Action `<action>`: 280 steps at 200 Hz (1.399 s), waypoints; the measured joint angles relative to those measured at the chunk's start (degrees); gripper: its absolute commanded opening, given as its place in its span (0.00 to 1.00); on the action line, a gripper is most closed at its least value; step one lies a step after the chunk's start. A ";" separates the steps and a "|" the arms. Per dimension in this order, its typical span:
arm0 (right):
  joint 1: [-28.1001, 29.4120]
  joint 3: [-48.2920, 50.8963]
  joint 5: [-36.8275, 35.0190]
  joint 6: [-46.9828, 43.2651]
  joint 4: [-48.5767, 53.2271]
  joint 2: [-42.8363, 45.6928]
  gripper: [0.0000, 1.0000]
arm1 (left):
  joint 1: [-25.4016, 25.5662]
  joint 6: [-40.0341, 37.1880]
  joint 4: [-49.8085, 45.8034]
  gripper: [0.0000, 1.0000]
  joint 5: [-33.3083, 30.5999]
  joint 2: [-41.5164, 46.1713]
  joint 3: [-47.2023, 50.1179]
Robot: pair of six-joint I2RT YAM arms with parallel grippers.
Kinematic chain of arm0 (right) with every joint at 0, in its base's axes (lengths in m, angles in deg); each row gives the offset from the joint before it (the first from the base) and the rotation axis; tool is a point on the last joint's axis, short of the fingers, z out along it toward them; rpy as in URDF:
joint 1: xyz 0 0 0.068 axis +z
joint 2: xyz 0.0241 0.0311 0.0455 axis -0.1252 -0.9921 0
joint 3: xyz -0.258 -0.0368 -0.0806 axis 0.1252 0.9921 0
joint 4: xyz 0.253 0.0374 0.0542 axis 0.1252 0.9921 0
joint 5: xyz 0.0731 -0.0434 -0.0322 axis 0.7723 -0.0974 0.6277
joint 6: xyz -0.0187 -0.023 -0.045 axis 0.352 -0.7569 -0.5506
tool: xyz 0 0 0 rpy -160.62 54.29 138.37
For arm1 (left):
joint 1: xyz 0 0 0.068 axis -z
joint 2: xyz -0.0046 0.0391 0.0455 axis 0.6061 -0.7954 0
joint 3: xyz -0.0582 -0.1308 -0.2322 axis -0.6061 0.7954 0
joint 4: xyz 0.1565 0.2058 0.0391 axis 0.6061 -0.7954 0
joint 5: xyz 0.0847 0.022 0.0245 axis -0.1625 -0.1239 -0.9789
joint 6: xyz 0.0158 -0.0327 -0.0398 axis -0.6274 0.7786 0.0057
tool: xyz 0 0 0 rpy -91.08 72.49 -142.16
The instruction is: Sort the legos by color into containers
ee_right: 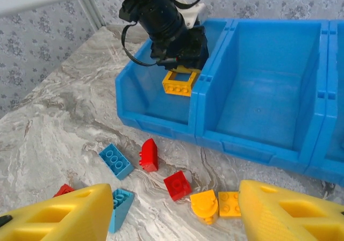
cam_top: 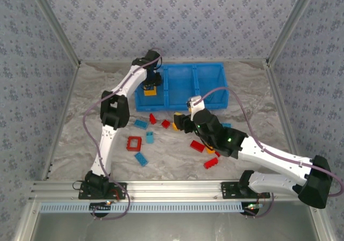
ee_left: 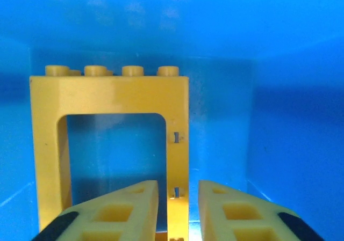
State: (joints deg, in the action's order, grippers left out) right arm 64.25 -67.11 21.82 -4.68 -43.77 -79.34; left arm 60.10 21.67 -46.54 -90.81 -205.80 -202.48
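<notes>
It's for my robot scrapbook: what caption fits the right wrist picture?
Left end effector with a yellow frame in the blue bin, loose bricks on the table.

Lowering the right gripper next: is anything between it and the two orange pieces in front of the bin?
Nothing visible does. The two orange pieces lie uncovered on the table below the right gripper, its fingers spread wide. A red brick close beside them might get caught.

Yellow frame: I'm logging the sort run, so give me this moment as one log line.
left gripper: open astride yellow frame | place: left bin compartment | right gripper: open near yellow bricks
</notes>
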 measured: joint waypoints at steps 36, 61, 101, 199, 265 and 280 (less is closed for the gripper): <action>-0.44 0.22 0.02 0.63 2.54 1.07 0.66 | 0.48 0.11 -0.50 0.33 -0.83 0.39 0.00; -0.76 0.33 0.02 0.66 3.80 2.54 0.66 | 1.31 0.28 -0.74 0.33 -2.34 2.43 0.04; -2.60 0.33 0.39 0.37 6.16 5.46 0.66 | 3.23 1.20 -0.50 0.34 -4.68 13.88 2.84; -0.04 -2.43 4.57 -1.03 8.83 2.86 0.65 | 4.22 5.70 0.72 0.34 -5.92 60.04 49.40; 11.37 -2.80 12.61 0.33 1.84 -8.59 0.65 | 4.22 9.38 -0.92 0.41 -2.75 69.79 79.87; 12.72 -2.80 13.86 1.07 0.33 -9.81 0.65 | 4.15 9.33 0.46 0.39 -2.25 68.89 82.86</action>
State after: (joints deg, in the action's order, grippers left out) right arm 76.97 -69.91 35.68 -3.61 -43.44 -89.15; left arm 64.25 31.01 -46.08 -93.06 -136.91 -119.62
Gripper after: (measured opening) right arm 0.652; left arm 0.402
